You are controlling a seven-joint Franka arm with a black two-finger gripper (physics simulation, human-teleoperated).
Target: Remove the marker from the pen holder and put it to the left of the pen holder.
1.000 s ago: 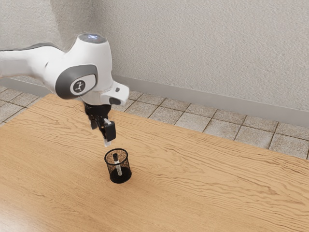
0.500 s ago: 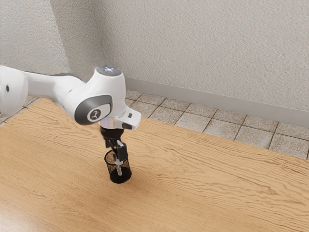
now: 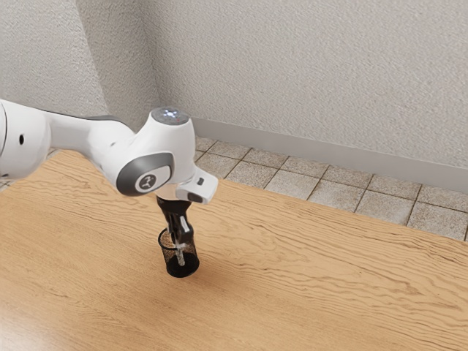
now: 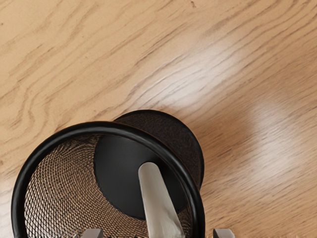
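Note:
The black mesh pen holder (image 3: pixel 182 268) stands upright on the table, with my gripper (image 3: pixel 179 235) at its mouth. Inside it the marker (image 3: pixel 180 257) leans, its lower, pale part visible through the mesh; its dark upper end is hidden by the gripper. The fingers are partly closed but still apart, one on each side of the marker. Seen from the wrist view, the pen holder (image 4: pixel 109 130) has its round rim below the hand, and the pale marker (image 4: pixel 157 198) slants up from the dark floor of the holder, between the gripper's tips (image 4: pixel 158 233).
The wooden table (image 3: pixel 307 285) spreads around the holder. Beyond its far edge lie floor tiles (image 3: pixel 329 196) and a grey wall (image 3: pixel 307 80). My arm reaches over the table from the exterior view's left.
My hand has come down from above the holder to its mouth, slowing over the last half second. The fingers have drawn closer together. The holder has stayed in place.

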